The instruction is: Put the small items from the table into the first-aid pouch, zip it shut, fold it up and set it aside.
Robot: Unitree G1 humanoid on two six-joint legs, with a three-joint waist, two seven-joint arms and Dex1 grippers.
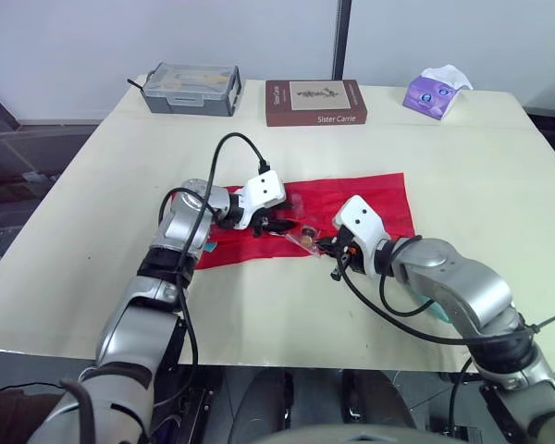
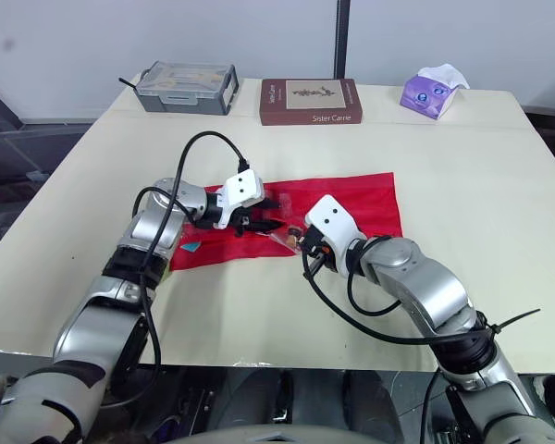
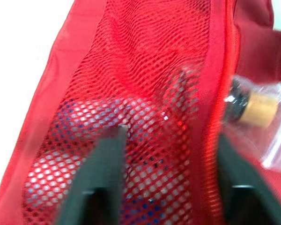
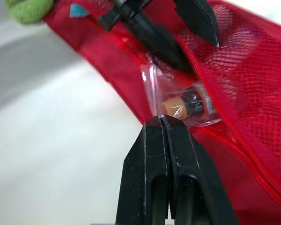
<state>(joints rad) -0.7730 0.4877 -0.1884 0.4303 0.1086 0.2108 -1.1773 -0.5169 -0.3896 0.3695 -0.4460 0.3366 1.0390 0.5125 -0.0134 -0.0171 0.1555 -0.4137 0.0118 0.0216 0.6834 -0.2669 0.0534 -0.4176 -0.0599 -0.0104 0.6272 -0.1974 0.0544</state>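
A pale cream table (image 1: 481, 157) is taking up most of the head views, standing in front of a plain light wall (image 1: 74, 46) with a dark pole (image 1: 342, 37) running up it. A strip of grey floor is showing past the table's left edge.

Along the far edge a grey plastic box (image 1: 191, 89) is sitting at the left. A brown book (image 1: 314, 102) is lying near the middle, and a purple tissue pack (image 1: 435, 92) is resting well apart to the right.

The red pouch (image 1: 370, 199) is lying spread open and flat near the table's middle. Both arms are reaching over its near edge.

The left gripper (image 1: 276, 223) is hovering over the pouch's mesh pocket (image 3: 145, 93). Its fingers (image 3: 107, 168) are standing wide apart with the pocket's zip edge between them. Something blue and white (image 3: 79, 122) is showing blurrily through the mesh.

The right gripper (image 1: 326, 246) is sitting at the pouch's front edge, just beside the left one. Its two fingers are pressed tight together and, as far as the wrist view lets me judge, are nipping the corner of a clear packet (image 4: 185, 105). This packet is holding a small dark bottle with a tan cap. It is lying on the red fabric, against the zip line.

A small teal item (image 2: 192, 246) is lying on the red fabric, near the pouch's left corner.
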